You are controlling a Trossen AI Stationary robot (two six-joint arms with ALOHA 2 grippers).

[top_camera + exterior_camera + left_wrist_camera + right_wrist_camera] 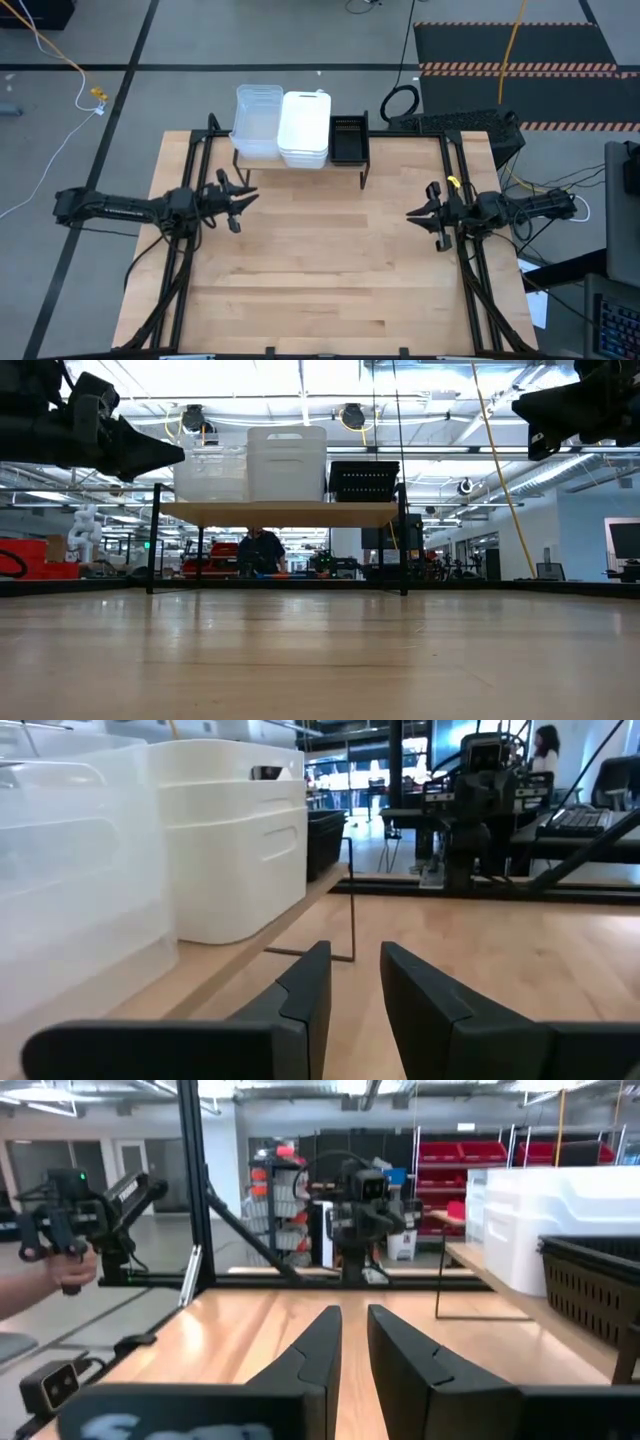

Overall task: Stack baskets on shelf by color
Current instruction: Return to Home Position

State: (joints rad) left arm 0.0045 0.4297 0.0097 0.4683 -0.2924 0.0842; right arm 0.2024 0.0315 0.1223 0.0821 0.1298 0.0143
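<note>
Returning both arms to their rest pose is judged to be the step in hand, and little of it appears to be left. The shelf (280, 512) is set at the far edge of the table, and all the baskets are carried on it in three stacks side by side: the clear baskets (258, 122) on the left, the white baskets (304, 128) in the middle, and the black baskets (349, 138) on the right. The sorting by colour is therefore taken as finished.

The left gripper (243, 203) is held above the table's left side, near the shelf's left leg. The right gripper (418, 214) is held above the right side, farther from the shelf. On each, the fingers are parted by a narrow gap and nothing is pinched. The step is best done by drawing each arm back along its own side, level and slowly, so that the shelf's legs are not clipped.

The tabletop (320, 270) is made of pale wood planks. Beyond it a wide, strip-lit hall is seen, with a hazard-striped mat (510, 65) laid on the grey floor. A person (260, 550) is glimpsed far behind, under the shelf, and a hand (60, 1265) gripping a dark handle is caught in the right wrist view.
</note>
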